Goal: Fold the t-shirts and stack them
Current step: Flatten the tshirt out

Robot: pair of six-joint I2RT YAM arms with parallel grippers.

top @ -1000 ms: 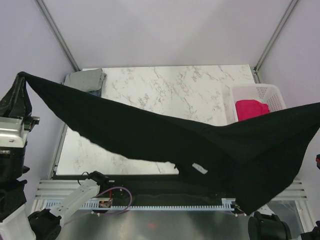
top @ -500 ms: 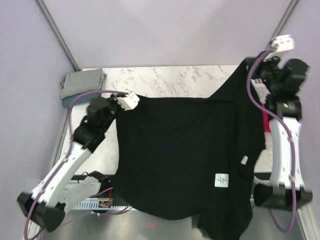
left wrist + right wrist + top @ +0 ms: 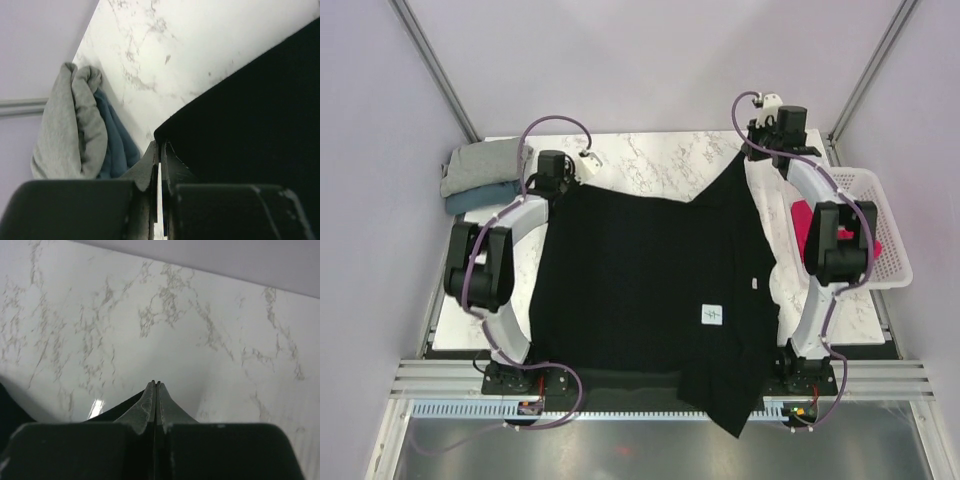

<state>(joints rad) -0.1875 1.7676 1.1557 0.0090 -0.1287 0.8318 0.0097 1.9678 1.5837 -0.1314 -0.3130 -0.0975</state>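
You had the black t-shirt (image 3: 640,280) lying open on the marble table (image 3: 660,165), its near hem drooping past the table's near edge, lowest toward the right. A small white tag (image 3: 713,314) showed on the cloth right of centre. Farther back, your left gripper (image 3: 563,187) was pressed together on the shirt's far left corner, a little above the tabletop. Your right gripper (image 3: 750,152) was closed just as tightly, pinching the far right corner, which rose in a peak toward it. At the table's far left corner, the folded grey t-shirt (image 3: 485,165) sat on the blue t-shirt (image 3: 470,203). Off the right edge stood the white mesh basket (image 3: 868,185), the pink-red t-shirt (image 3: 802,218) inside it.
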